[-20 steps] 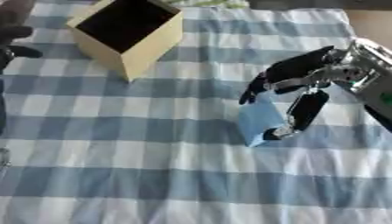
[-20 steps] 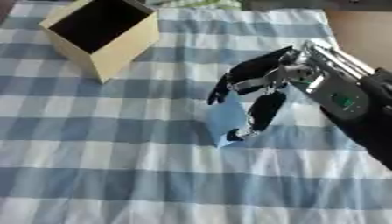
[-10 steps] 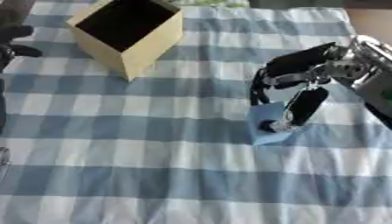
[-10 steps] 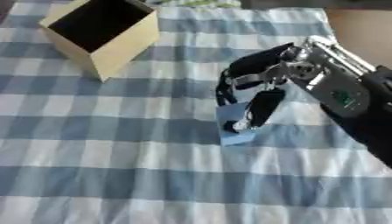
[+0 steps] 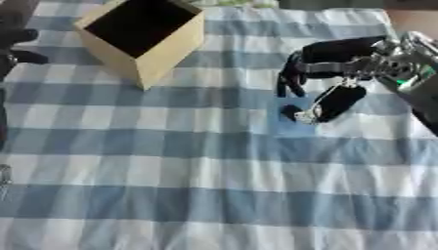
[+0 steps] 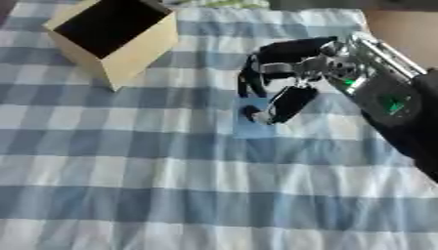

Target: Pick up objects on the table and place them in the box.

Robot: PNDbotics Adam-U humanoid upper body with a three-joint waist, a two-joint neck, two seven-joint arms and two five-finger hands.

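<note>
**Right robot hand curled over a pale blue object, box far left**

A blue-and-white checked cloth [image 5: 171, 166] covers the table. An open box [image 5: 145, 39] of tan cardboard stands at the far left of the cloth, tilted in the view so that its dark inside shows. Nothing can be made out inside it.

The right robot hand [image 6: 287, 73] comes in from the right edge, its black arm and silver wrist slanting down toward the middle of the table. Its fingers [image 6: 250, 80] are curled downward over a small pale blue object [image 6: 251, 124] held up off the cloth right of centre. The thumb [image 6: 289, 103] points down and to the left, and its tip lies against the blue object's top. The dark spot on the object is the thumb's black tip itself. The fingers hang above the object's far edge; whether they touch it cannot be told. The thumb and fingers bracket the object, so the hand looks to be grasping it, with the object's base raised above the cloth.

The blue object is well apart from the box, to its right and nearer the camera.

At the far left edge, dark parts of the left robot hand [image 5: 15, 41] show beside the box; its fingers point right toward the box.
</note>
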